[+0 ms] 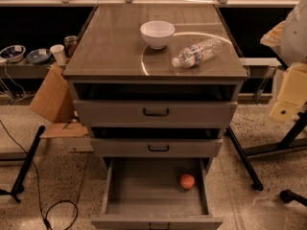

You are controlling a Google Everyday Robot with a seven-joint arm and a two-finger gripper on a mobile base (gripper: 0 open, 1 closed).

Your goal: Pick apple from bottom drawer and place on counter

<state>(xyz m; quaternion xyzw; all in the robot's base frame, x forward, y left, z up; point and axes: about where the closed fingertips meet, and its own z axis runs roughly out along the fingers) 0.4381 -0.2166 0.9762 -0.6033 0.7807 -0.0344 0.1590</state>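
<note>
The apple (187, 181) is a small orange-red fruit lying in the right part of the bottom drawer (144, 188), which is pulled wide open and otherwise bare grey inside. The counter (105, 42) is the glossy grey-brown top of the cabinet, with a light arc mark. My gripper (289, 92) shows as pale yellowish parts at the right edge of the view, below a white rounded arm part. It is well to the right of the cabinet, about level with the top drawer and far from the apple.
A white bowl (157, 33) and a water bottle (199, 51) lying on its side are on the counter. The two upper drawers are slightly open. A cardboard box (53, 99) leans at the left. Black stand legs (244, 162) and a cable (57, 210) are on the floor.
</note>
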